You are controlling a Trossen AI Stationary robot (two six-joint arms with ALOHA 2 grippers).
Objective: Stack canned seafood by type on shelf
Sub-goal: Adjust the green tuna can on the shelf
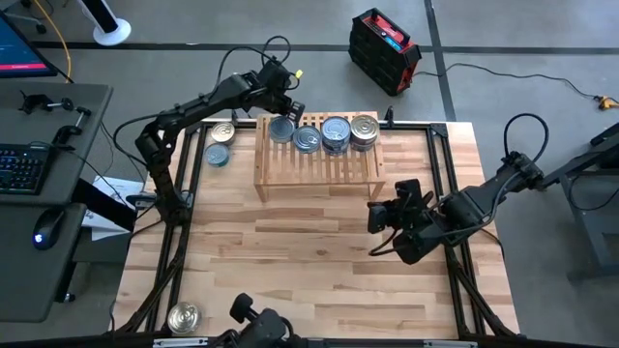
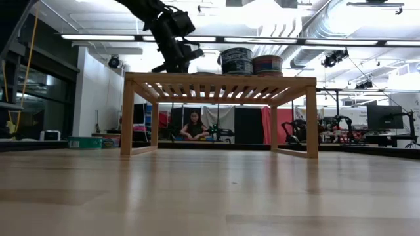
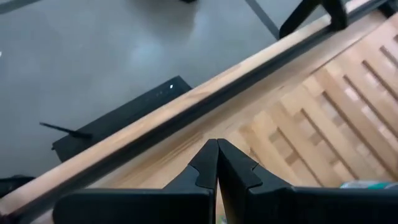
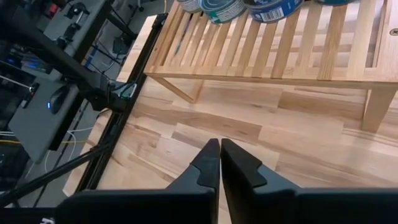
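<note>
The light-wood slatted shelf point(image 1: 317, 166) stands at the table's far middle. Several tins point(image 1: 336, 131) sit in a row along its far edge; in the low view some are stacked two high point(image 2: 236, 61). A silver-gold tin point(image 1: 222, 132) and a bluish tin point(image 1: 218, 155) lie on the table left of the shelf. Another silver-gold tin point(image 1: 184, 316) lies at the near left corner. My left gripper point(image 1: 290, 104) is shut and empty above the shelf's far left corner, beside the leftmost tin point(image 1: 280, 130). My right gripper point(image 1: 380, 218) is shut and empty near the shelf's near right leg.
The table's dark metal frame runs along its far edge point(image 3: 186, 112) and left edge point(image 4: 118, 124). Bare wood tabletop point(image 1: 309, 261) lies in front of the shelf. A desk with a keyboard point(image 1: 24, 164) stands left of the table. A person point(image 2: 193, 126) sits in the room beyond.
</note>
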